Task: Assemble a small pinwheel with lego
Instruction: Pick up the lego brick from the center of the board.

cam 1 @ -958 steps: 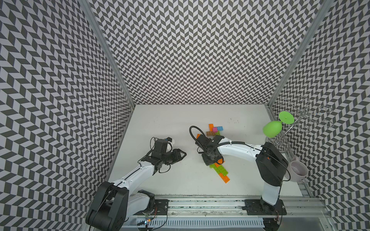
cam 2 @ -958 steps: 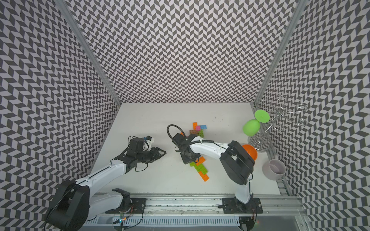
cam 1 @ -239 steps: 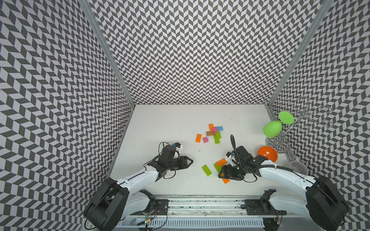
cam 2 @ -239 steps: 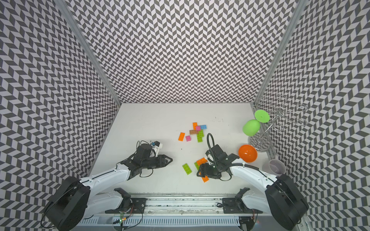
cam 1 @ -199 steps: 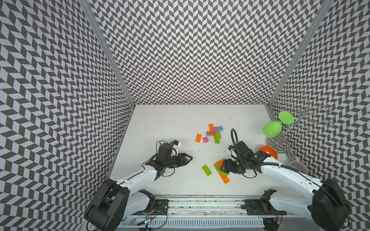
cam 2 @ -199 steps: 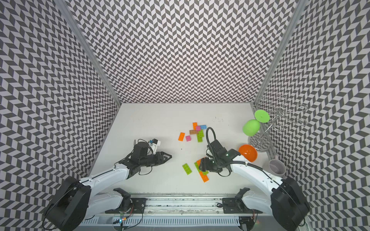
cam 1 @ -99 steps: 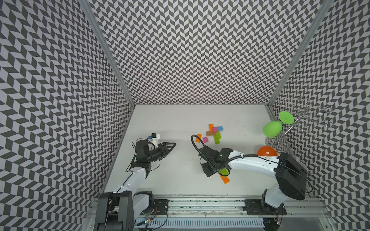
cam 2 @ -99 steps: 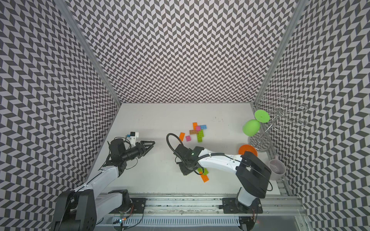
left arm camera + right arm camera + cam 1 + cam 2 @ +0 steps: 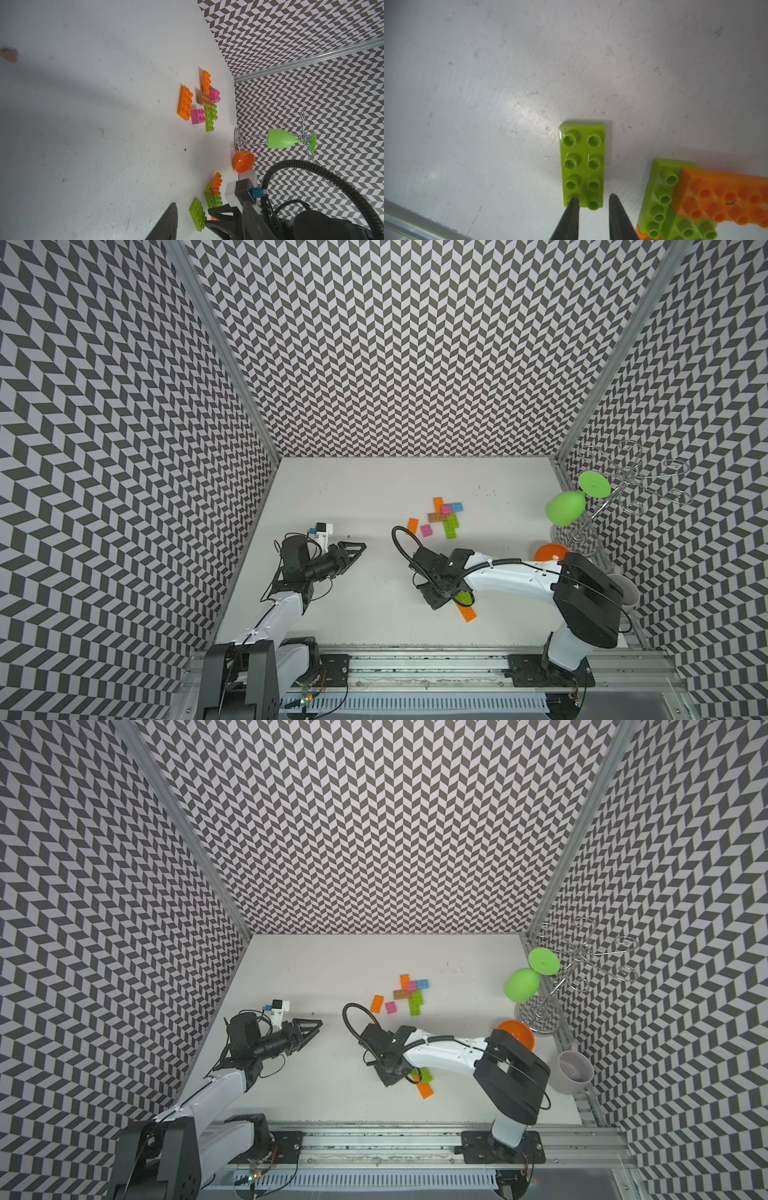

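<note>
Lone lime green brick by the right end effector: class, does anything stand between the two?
Nothing visible does. In the right wrist view the right end effector straddles one end of the lone lime green brick. The lime-and-orange stack lies to one side, apart from it.

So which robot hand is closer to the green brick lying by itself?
The right hand: its tips sit at the end of the green brick. The left hand is away across the table.

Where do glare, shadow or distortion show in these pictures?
Right wrist: a bright glare patch on the table beside the lone green brick. Left wrist: a broad soft shadow crosses the table. Both top views: even light, walls leaning outward.
</note>
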Robot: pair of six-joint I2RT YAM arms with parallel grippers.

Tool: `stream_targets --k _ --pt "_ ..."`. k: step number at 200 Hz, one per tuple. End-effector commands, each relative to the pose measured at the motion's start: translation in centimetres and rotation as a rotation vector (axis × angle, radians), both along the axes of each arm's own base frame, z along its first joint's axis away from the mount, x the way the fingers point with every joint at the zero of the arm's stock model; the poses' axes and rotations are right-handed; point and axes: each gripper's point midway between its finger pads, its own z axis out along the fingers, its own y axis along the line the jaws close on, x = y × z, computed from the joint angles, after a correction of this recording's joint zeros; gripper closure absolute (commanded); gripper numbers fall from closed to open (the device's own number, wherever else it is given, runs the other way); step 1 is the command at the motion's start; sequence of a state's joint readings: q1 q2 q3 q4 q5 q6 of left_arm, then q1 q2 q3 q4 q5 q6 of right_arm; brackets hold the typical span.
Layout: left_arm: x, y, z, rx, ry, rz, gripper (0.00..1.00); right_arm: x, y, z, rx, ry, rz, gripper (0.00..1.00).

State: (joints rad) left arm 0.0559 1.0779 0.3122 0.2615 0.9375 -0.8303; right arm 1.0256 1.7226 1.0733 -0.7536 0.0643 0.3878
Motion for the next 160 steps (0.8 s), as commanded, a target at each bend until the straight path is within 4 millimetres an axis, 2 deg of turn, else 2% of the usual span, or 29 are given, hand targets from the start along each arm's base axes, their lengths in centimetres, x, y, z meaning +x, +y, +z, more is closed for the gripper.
stream_targets --k 1,54,108,160 --pt "0.1 0.0 0.5 0.005 -0.024 -0.014 0.49 0.6 0.6 0.1 -0.008 -0.026 0.006 0.75" --pt "0.1 0.0 0.5 0.006 -0.025 -0.013 0.49 1.1 0.7 -0.6 -0.04 -0.029 0.014 0.75" --pt "0.2 0.0 0.5 0.006 -0.023 -0.01 0.5 0.4 0.2 -2.1 -0.1 0.027 0.045 0.8" --pt "0.3 0.2 0.6 0.019 -0.026 -0.006 0.5 -0.9 -0.6 -4.0 -0.19 0.136 0.052 0.8"
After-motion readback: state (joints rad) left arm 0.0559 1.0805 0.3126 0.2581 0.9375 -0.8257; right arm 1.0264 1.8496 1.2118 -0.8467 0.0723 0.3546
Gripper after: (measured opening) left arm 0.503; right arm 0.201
